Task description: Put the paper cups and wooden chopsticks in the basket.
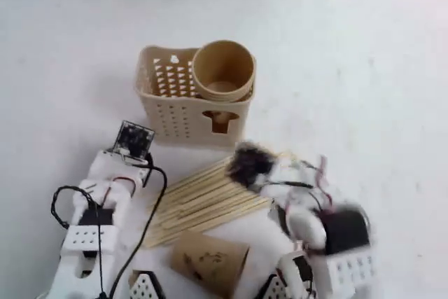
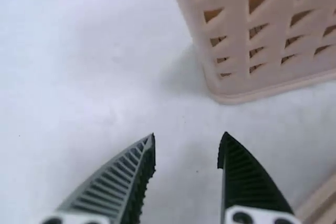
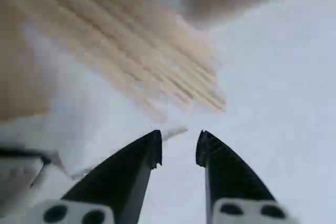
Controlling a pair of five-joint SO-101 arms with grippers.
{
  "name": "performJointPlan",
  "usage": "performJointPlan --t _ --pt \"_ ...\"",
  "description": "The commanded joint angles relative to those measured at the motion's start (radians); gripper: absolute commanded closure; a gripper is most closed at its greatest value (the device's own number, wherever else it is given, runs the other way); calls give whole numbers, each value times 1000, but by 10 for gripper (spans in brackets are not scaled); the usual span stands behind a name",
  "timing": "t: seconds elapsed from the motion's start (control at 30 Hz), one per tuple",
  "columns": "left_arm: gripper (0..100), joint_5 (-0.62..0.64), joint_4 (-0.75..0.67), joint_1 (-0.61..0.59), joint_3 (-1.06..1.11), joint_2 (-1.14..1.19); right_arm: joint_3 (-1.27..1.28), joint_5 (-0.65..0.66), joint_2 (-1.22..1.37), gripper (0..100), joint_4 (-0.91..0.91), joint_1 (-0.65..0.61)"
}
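Chopsticks (image 3: 147, 61) just ahead of parted right gripper (image 3: 179, 135), left gripper (image 2: 188, 136) parted beside basket (image 2: 236, 35)

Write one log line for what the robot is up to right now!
basket: holds stacked cups | another cup: lying on table | chopsticks: on table | left claw: open, by basket | right claw: open, by chopsticks

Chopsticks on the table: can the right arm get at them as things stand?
Probably yes. The right end effector is open, close to the ends of the chopsticks, and nothing bulky lies between them.
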Motion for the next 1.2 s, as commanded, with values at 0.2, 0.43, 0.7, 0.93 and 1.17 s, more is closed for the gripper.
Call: performJointPlan --t 0.2,0.43,0.7,0.93,1.17 --pt "801 -11 5 -10 -48 -12 28 265 -99 774 73 -150" --pt "801 -11 2 -10 -49 -12 186 272 -131 765 71 -328" --pt "801 -8 -58 -10 -37 -5 166 290 -18 764 71 -522" --pt "801 -8 -60 -10 -37 -5 163 302 71 764 71 -671" --pt "801 -9 -60 -10 -37 -5 176 288 81 762 62 -693"
